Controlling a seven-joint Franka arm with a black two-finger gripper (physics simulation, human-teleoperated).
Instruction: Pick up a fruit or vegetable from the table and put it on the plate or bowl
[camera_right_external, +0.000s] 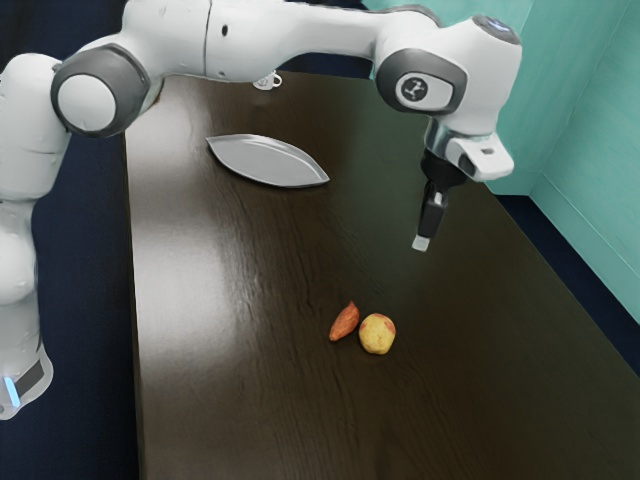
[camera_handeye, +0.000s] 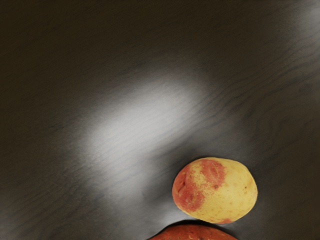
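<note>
I am looking at a potato (camera_right_external: 377, 334), yellow with red patches, lying on the dark wooden worktop (camera_right_external: 250, 380) toward its near part. A sweet potato (camera_right_external: 344, 322), orange-red and pointed, is lying just beside it on the exterior view's left. The two are sitting so close that I cannot tell whether they are touching. Through the wrist view I am seeing the potato (camera_handeye: 215, 190) on its side with the red blotches facing up. The rounded end of the sweet potato (camera_handeye: 192, 233) is showing right next to it, cut off by the frame edge. Pale glare is spreading across the wood (camera_handeye: 125, 130) around them.

The end effector (camera_right_external: 421, 243) is hanging in the air above the worktop, farther back than both vegetables and a little to the exterior view's right of them. It is pointing down and touching nothing. I cannot tell whether it is spread or pressed together.

A grey plate (camera_right_external: 268, 160) with pointed ends is sitting well apart from the vegetables, toward the far side and the exterior view's left. The white arm (camera_right_external: 300, 40) is reaching over it from the exterior view's left. A teal wall (camera_right_external: 590, 100) is standing beyond the worktop's right edge.
</note>
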